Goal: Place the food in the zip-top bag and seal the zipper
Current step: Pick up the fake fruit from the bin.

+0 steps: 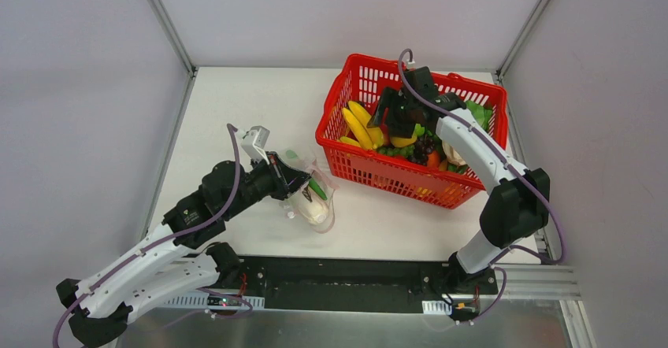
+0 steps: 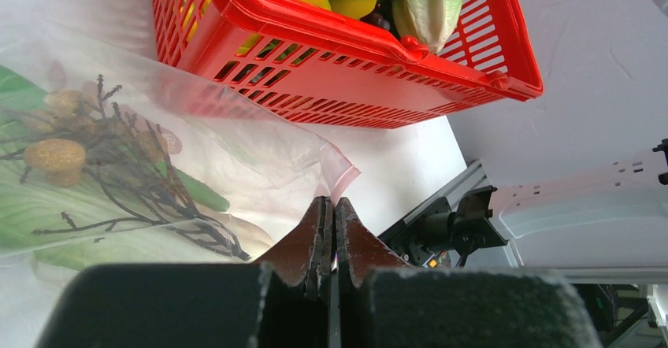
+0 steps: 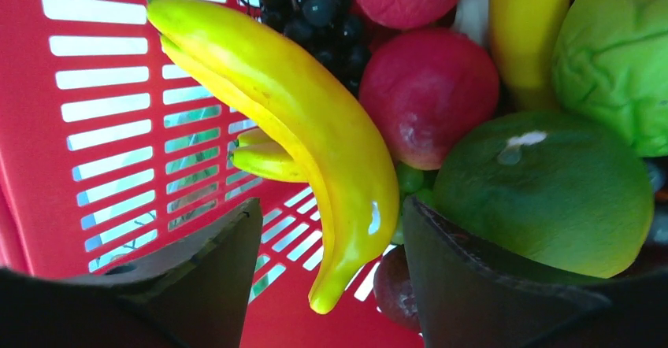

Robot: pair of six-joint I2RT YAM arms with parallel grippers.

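The clear zip-top bag [image 1: 317,198] hangs from my left gripper left of the red basket, with a green vegetable [image 1: 317,188] and a white piece [image 1: 311,208] inside. My left gripper [image 1: 293,181] is shut on the bag's edge. In the left wrist view the left gripper [image 2: 332,206] pinches the pink zipper strip [image 2: 343,176] of the bag [image 2: 197,135]. My right gripper [image 1: 394,124] is down in the basket. In the right wrist view it [image 3: 331,246] is open, with the tip of a yellow banana bunch [image 3: 315,135] between the fingers. A round red fruit [image 3: 429,96] lies beside it.
The red mesh basket [image 1: 352,167] stands at the back right, full of toy food: dark grapes [image 3: 299,1], a round green fruit [image 3: 543,190], and a lettuce-like piece [image 2: 433,5]. Its wall [image 2: 354,57] is close to the bag. Grey walls enclose the table.
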